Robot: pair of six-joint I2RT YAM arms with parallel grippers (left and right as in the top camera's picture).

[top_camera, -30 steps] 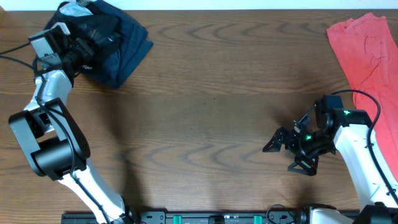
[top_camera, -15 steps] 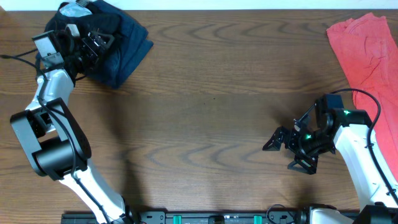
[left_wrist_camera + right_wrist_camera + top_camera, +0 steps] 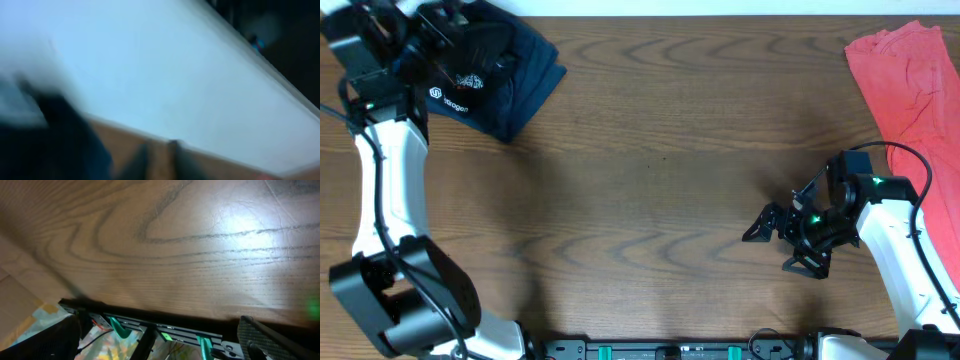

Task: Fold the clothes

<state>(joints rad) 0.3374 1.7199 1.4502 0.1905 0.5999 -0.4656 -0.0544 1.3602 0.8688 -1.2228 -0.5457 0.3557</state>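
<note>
The clothes point(image 3: 495, 70) lie as a dark folded bundle with small white logos at the table's far left corner. In the blurred left wrist view the same cloth point(image 3: 50, 150) is a dark mass at lower left. My left gripper point(image 3: 425, 28) is raised over the bundle's far left edge. In its own wrist view the left gripper point(image 3: 157, 160) stands shut, with nothing visible between the fingertips. My right gripper point(image 3: 782, 248) hovers open over bare wood at the right, far from the bundle. It holds nothing, and both fingers show in the right wrist view.
A coral-red garment point(image 3: 905, 80) lies spread at the far right corner. The wooden table point(image 3: 660, 180) runs between the two arms. A black rail with green clips point(image 3: 150, 325) lines the near edge. A pale wall point(image 3: 150, 65) stands behind the far edge.
My left arm has swung up and leftward off the bundle, uncovering its white logos. Its jaws were slightly open earlier and are now shut. The right arm has not moved.
</note>
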